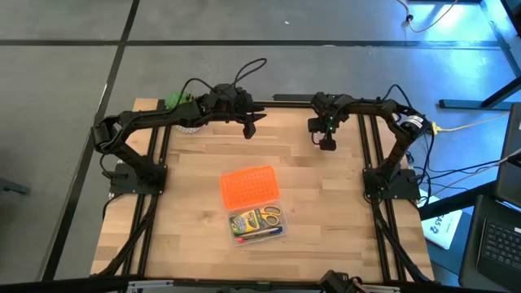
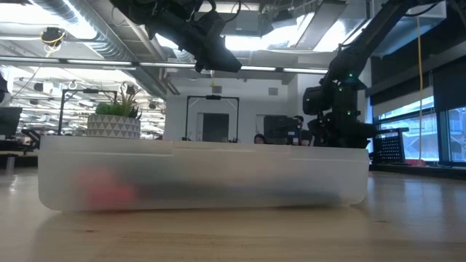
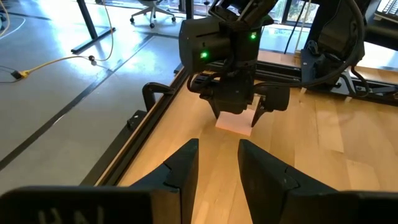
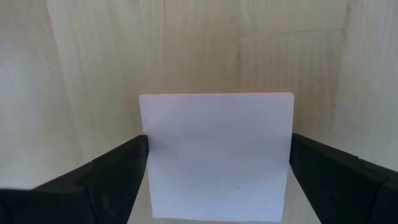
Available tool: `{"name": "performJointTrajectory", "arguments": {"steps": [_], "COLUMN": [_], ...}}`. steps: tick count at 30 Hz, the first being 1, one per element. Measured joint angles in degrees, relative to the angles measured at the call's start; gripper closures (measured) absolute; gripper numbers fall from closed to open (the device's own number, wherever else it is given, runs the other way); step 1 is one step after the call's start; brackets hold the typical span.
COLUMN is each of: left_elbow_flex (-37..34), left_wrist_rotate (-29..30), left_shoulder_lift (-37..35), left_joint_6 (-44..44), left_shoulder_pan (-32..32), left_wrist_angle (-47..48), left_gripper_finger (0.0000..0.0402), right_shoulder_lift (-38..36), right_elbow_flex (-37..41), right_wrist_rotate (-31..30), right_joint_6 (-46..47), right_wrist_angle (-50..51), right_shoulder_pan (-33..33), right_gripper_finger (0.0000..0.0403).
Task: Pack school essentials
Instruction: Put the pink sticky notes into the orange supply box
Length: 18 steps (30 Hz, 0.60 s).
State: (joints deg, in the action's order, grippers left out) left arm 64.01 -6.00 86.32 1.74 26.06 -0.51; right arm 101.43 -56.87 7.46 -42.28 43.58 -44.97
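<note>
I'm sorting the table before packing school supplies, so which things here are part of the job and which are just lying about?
Part of the job:
- pink note pad, between the right gripper's open fingers
- crayon box and scissors in the clear case
- orange lid

Just lying about:
- potted plant
- left gripper, raised, holding nothing

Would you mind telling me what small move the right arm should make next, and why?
Probably close the right pincer on the pink note pad. Its two fingers stand open on either side of the pad, which lies flat on the table, apart from the clear case holding the other items. The left pincer waits nearby.
</note>
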Motion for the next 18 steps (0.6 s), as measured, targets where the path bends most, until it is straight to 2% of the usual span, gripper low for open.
{"name": "performJointTrajectory", "arguments": {"steps": [11,18], "left_elbow_flex": [0.0,0.0], "left_wrist_rotate": [0.0,0.0], "left_shoulder_lift": [0.0,0.0], "left_joint_6": [0.0,0.0], "left_shoulder_pan": [0.0,0.0], "left_wrist_angle": [0.0,0.0], "left_gripper_finger": [0.0296,0.0296], "right_shoulder_lift": [0.2,-1.5], "right_elbow_flex": [-1.3,-1.3], "right_wrist_rotate": [0.7,-1.4], "right_joint_6": [0.0,0.1], "right_wrist_angle": [3.5,3.7], "right_shoulder_pan": [0.1,0.2], "right_gripper_finger": [0.0025,0.0025]}}
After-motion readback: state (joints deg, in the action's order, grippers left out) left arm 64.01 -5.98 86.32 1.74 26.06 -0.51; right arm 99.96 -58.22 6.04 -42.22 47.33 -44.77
